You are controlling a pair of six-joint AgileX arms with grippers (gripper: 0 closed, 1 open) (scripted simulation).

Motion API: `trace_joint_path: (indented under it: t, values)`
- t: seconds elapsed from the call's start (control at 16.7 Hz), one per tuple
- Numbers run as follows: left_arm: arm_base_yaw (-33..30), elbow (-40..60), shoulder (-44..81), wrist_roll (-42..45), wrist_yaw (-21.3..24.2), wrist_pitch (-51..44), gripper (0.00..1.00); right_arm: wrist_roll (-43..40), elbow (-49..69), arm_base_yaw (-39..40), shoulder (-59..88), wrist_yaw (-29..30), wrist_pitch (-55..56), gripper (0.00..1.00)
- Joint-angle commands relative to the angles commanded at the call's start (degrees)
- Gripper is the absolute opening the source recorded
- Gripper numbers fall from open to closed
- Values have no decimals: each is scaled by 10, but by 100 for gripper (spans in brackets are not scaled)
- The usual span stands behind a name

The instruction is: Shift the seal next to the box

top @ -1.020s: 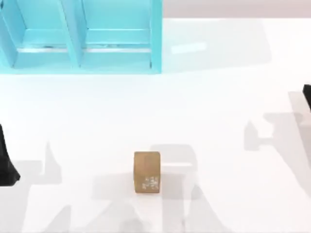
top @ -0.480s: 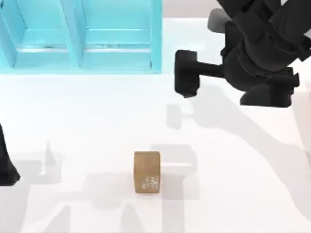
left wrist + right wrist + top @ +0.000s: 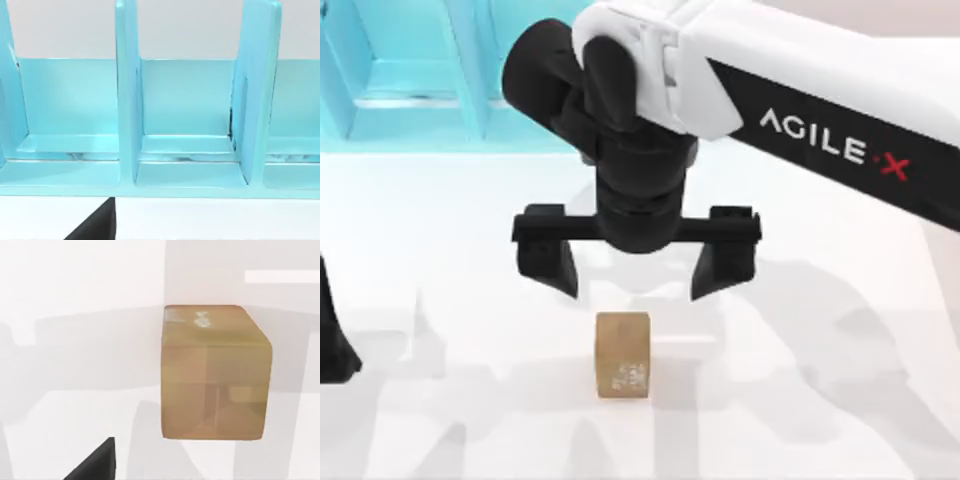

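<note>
The right gripper (image 3: 636, 265) hangs over the table (image 3: 840, 400) with its two fingers (image 3: 548, 255) spread wide — far wider than the seal (image 3: 623, 356), which stands just ahead of the fingertips on the near side, centred on the gap between them. That line-up looks deliberate: with the block sitting squarely on the claw's midline, a short advance and descent would bring a finger down each flank without nudging it. The spread is generous for so narrow a piece, I judge, to leave slack for small errors in aim.

In the right wrist view the seal (image 3: 215, 372) sits close below the claw, upright on the bare surface, its speckled face turned away from the arm (only a few white flecks catch the top edge there).

The box (image 3: 480, 75) — a pale blue compartmented thing — lies behind the claw and off to its left side, well apart from the seal, so the carry has not begun; this is the approach before the grasp.

The left gripper (image 3: 332, 330) is parked at the table's left edge, facing the box (image 3: 185, 150); whether its fingers are apart I cannot tell
</note>
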Motion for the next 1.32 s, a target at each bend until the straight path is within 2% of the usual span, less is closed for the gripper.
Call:
trace_joint_path:
  t: [0.18,0.6,1.08,1.32]
  values:
    - [0,0,0,0,0,0,100,13,34,13,34,-1,-22,100]
    - [0,0,0,0,0,0,100,12,24,10,34,-1,-11,100]
    - [0,0,0,0,0,0,100,14,-135,13,52,0,171,100]
    - [0,0,0,0,0,0,100,15,-154,15,58,0,191,100]
